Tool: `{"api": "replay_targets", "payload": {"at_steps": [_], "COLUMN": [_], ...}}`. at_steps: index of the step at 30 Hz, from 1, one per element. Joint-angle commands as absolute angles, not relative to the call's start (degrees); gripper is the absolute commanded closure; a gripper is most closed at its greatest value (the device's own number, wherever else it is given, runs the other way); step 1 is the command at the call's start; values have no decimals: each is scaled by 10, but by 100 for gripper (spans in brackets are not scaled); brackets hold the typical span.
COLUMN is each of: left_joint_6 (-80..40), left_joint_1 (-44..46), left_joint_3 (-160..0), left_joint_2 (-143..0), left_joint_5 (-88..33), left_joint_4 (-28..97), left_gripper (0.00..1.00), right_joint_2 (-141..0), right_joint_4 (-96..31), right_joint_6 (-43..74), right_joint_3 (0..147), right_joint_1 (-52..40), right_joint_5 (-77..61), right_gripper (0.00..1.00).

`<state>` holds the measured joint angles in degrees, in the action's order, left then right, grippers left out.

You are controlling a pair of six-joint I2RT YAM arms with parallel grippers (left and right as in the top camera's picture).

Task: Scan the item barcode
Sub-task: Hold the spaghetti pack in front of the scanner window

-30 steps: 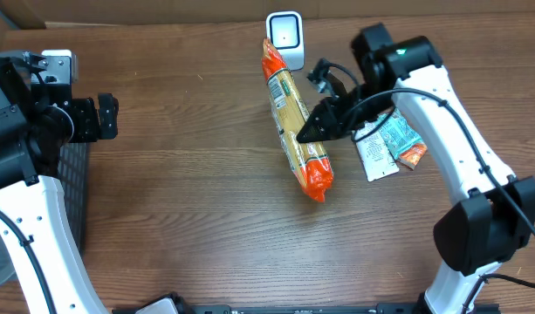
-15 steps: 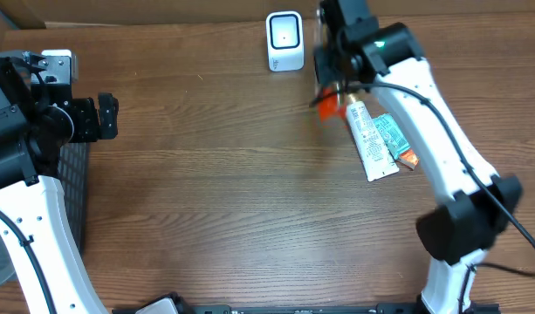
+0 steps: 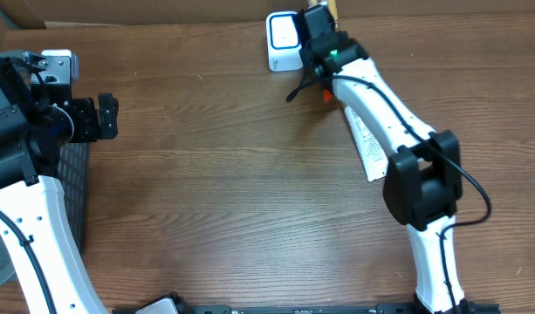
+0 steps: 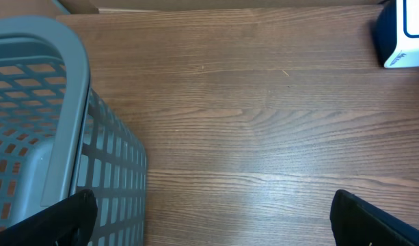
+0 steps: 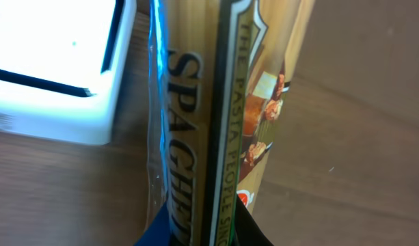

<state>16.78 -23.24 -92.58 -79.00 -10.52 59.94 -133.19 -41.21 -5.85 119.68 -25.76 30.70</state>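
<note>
Right hand (image 5: pixel 199 236): clamped on the spaghetti packet (image 5: pixel 195 116); its dark tips show on both sides of the packet at the bottom edge of the wrist view
Spaghetti packet: lifted off the surface (image 3: pixel 206 201) at the far edge, just beside the scanner (image 3: pixel 284 39) on its right; it runs lengthwise up the wrist view with the printed face toward the camera
Scanner: white box at the far middle of the surface; its glowing face fills the upper left of the right wrist view, and the packet is just right of it there, with a narrow gap between them
In the way: from above, the right arm and wrist cover nearly the whole packet; only an orange end shows under the arm and a tan part beyond the gripper
White packet (image 3: pixel 367 144): lies flat on the surface under the right arm, partly hidden by it; whether anything lies beside it I cannot tell
Left hand (image 3: pixel 108 118): fingers wide apart, holding nothing, hovering at the left side, well apart from the scanner
Basket (image 4: pixel 65 61): grey, slotted walls, just below and beside the left hand at the left edge of the surface
</note>
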Motion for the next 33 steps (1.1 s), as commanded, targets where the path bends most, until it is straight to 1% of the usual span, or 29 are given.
{"api": "replay_targets", "payload": {"at_steps": [1, 4, 6, 11, 33], "left_joint_6": [178, 178, 178, 178, 178], "left_joint_1": [-232, -232, -232, -232, -232], "left_joint_3": [-934, -934, -934, -934, -934], "left_joint_2": [-791, -791, -791, -791, -791], "left_joint_5": [-110, -110, -110, -110, -110], "left_joint_4": [598, 598, 598, 598, 598], "left_gripper": [0, 0, 0, 0, 0], "right_joint_2": [-1349, -1374, -1383, -1393, -1395], "right_joint_4": [-361, -321, -304, -290, -297], "right_joint_6": [-171, -236, -249, -250, -250], "right_joint_3": [1219, 1219, 1219, 1219, 1219], "right_joint_1": [-289, -307, -314, -319, -330], "right_joint_5": [455, 521, 531, 544, 587], "right_gripper": [96, 96, 96, 96, 97]}}
